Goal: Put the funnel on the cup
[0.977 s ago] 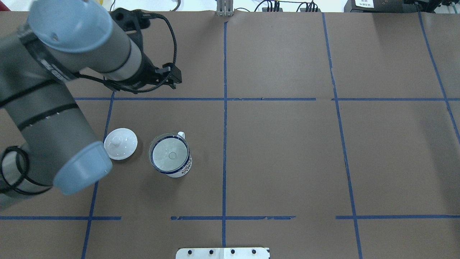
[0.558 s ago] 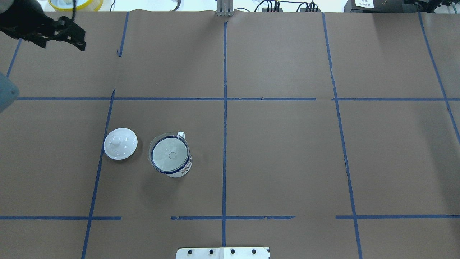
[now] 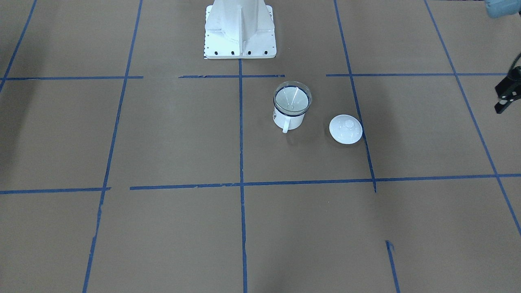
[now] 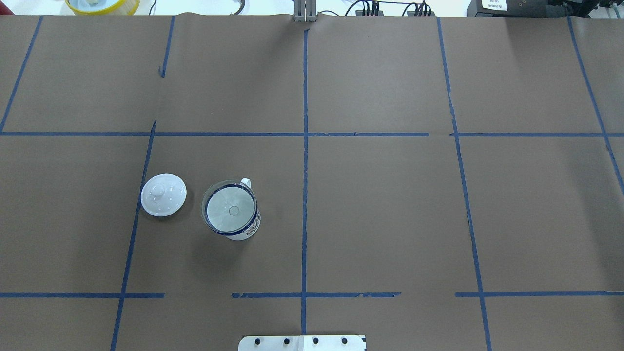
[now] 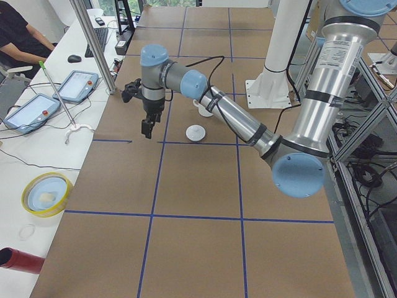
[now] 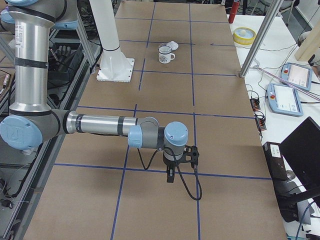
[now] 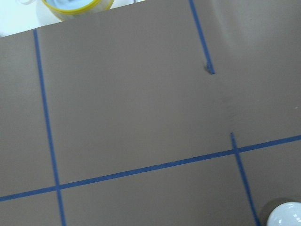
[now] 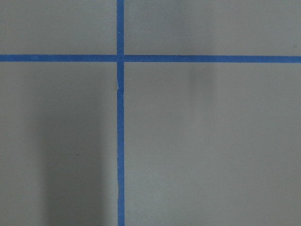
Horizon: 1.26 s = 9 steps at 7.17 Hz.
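Note:
The clear funnel (image 4: 229,210) sits upright in the mouth of the white mug with the blue rim (image 4: 241,233), left of the table's middle. Both also show in the front view: the funnel (image 3: 292,99) and the cup (image 3: 288,119). No gripper touches them. My left gripper (image 5: 147,128) hangs over the far left part of the table, well away from the cup; I cannot tell if it is open or shut. My right gripper (image 6: 170,176) hangs low over the right end of the table; I cannot tell its state.
A round white knobbed lid (image 4: 163,195) lies on the table just left of the cup. A yellow bowl (image 4: 100,5) stands beyond the table's far left edge. The robot's base plate (image 4: 302,342) is at the near edge. An operator's pendants (image 5: 31,112) lie beside the table.
My left arm has swung away to the far left and out of the overhead view. The funnel, cup and lid have not moved.

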### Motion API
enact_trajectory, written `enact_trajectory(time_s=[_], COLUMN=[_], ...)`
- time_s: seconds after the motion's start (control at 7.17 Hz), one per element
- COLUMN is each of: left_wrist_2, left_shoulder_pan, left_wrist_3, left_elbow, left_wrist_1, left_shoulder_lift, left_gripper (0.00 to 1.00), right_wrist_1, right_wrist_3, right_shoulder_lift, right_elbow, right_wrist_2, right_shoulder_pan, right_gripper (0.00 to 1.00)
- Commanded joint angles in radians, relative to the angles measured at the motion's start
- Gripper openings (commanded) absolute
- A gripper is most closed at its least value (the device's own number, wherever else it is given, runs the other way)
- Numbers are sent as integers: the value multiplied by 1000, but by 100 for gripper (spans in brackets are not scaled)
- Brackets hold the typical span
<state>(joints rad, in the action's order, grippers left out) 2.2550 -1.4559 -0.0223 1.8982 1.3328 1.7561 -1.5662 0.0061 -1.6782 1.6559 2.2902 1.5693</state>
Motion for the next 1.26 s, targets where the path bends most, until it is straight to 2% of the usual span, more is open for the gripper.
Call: enact_trajectory(time_s=[0.0,0.14,0.42,1.12], left_wrist_2=[23,47,99,100], left_shoulder_pan=[-96,-124,-126,-127], left_wrist_3=[143,145,166,160], left_elbow=[-153,-219,-351,-367], left_wrist_1=[46,98,300,307], left_shoulder_lift=[-50,-69,-141,-142], left_gripper=[100,100,100,100], right_wrist_1=[0,0,0,0], right_wrist_3=[0,0,0,0], right_shoulder_lift=[0,0,0,0], right_elbow=[1,1,1,1], right_wrist_2=[0,0,0,0], right_shoulder_pan=[0,0,0,0], right_gripper=[100,100,100,100])
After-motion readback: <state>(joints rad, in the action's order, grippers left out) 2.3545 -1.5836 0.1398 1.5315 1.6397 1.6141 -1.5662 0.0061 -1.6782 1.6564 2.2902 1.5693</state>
